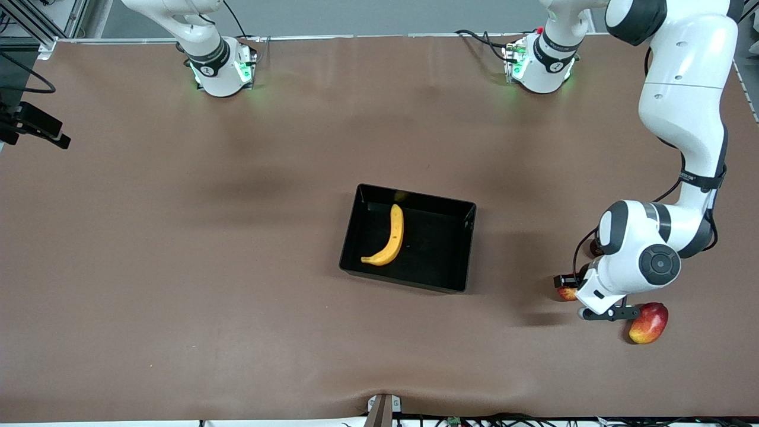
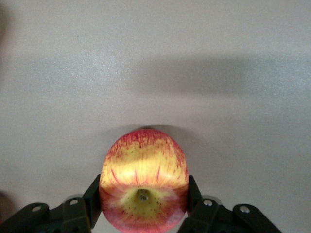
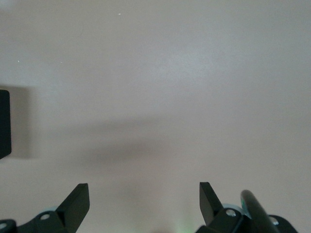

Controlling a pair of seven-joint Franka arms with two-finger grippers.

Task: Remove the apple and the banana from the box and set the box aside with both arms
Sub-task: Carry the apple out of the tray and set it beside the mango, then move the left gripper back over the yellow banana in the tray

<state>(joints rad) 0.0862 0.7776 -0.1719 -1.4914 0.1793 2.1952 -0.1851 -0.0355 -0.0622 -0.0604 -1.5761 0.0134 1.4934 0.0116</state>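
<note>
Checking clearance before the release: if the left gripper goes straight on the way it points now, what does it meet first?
The left gripper points down, shut on the apple, so the apple's underside would likely meet the bare table first. Nothing else shows in that line; the gap left is unclear.

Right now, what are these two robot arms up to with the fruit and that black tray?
The left arm's tool is closed on the apple, holding it over the table at the left arm's end, beside a mango and well clear of the box. The banana lies in the box, not yet taken out. The right arm waits near its base, its tool open over bare table.
</note>
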